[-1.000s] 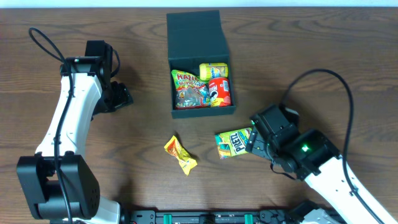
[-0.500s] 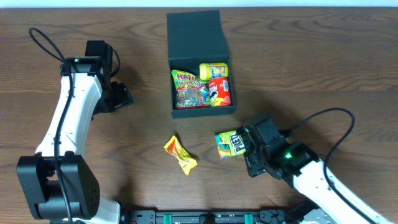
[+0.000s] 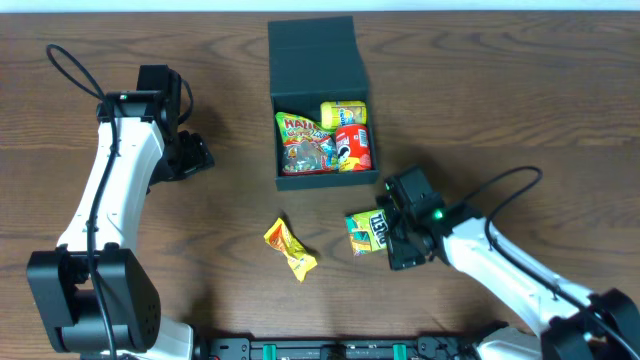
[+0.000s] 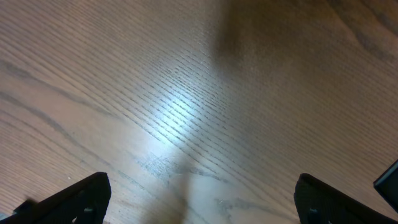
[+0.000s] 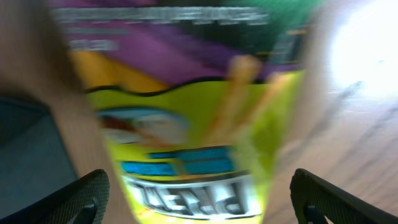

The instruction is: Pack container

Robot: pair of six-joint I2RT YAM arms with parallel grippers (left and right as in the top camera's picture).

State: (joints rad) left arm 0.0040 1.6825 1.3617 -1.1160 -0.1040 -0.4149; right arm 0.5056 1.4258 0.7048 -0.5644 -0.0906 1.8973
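Right fingers (image 3: 390, 231) advanced astride green packet (image 3: 362, 232); container (image 3: 318, 60) near, beyond them.

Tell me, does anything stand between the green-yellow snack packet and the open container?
Nothing visible. Only bare table lies between the green-yellow snack packet and the container. The open right gripper hovers at the packet.

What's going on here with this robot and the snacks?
The robot is packing the dark container, open with three snacks inside. Its right hand is open at a green-and-yellow packet on the table, not yet gripping it. A yellow wrapper lies nearby. The left hand hangs open off to the side.
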